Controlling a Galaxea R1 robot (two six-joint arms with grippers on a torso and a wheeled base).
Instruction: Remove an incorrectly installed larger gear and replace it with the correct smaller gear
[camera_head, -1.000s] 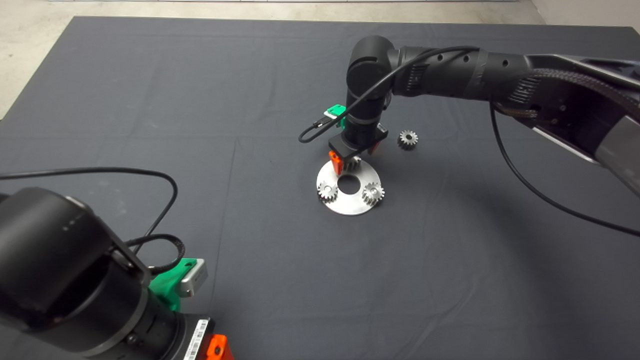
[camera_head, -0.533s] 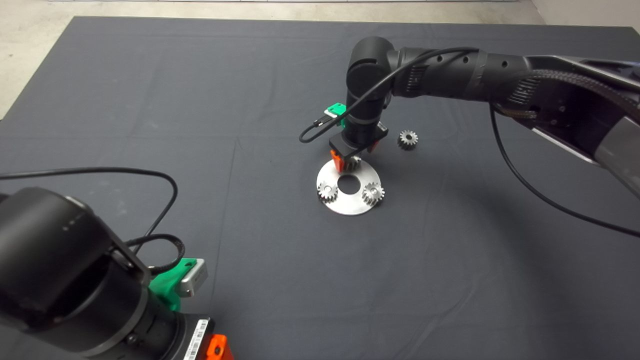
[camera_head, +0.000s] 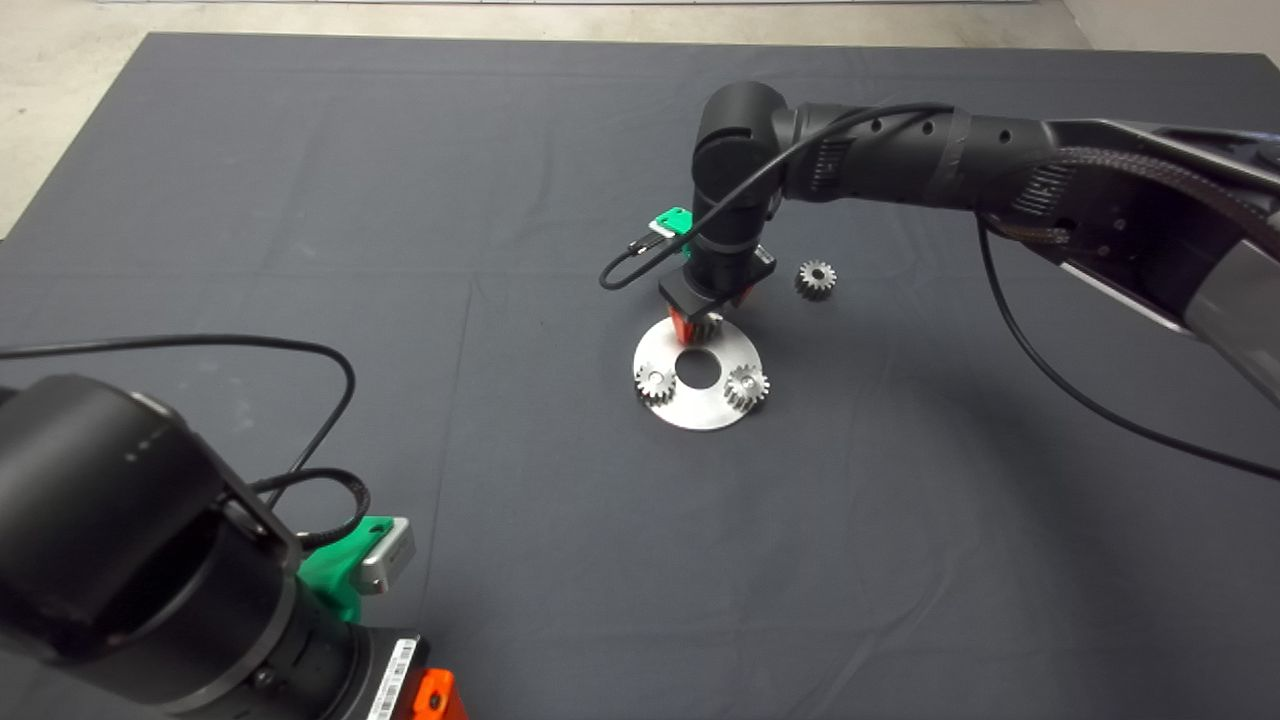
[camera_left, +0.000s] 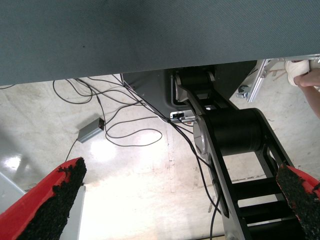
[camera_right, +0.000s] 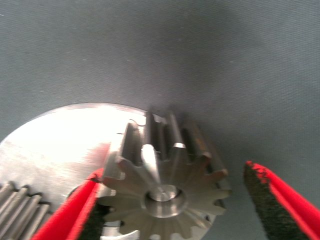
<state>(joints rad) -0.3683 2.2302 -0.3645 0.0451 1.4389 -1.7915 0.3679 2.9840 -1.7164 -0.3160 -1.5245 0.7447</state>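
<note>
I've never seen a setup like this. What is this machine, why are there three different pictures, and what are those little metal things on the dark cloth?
This is a robot with two black arms. Each ends in a grasping tool with two red fingers. The big picture looks down from a camera above. The other two come from small cameras on each wrist.

On the dark mat lies a shiny round plate carrying three grey gears. A fourth gear, the smaller gear, sits loose on the mat beside it.

The right tool has come down over the larger gear at the plate's far edge. Its wrist camera shows one finger against the gear's teeth and the other still apart, so nothing is gripped yet.

The left tool waits open at the lower left. Its camera sees the floor, cables, the mat's edge and part of the robot's own frame.
</note>
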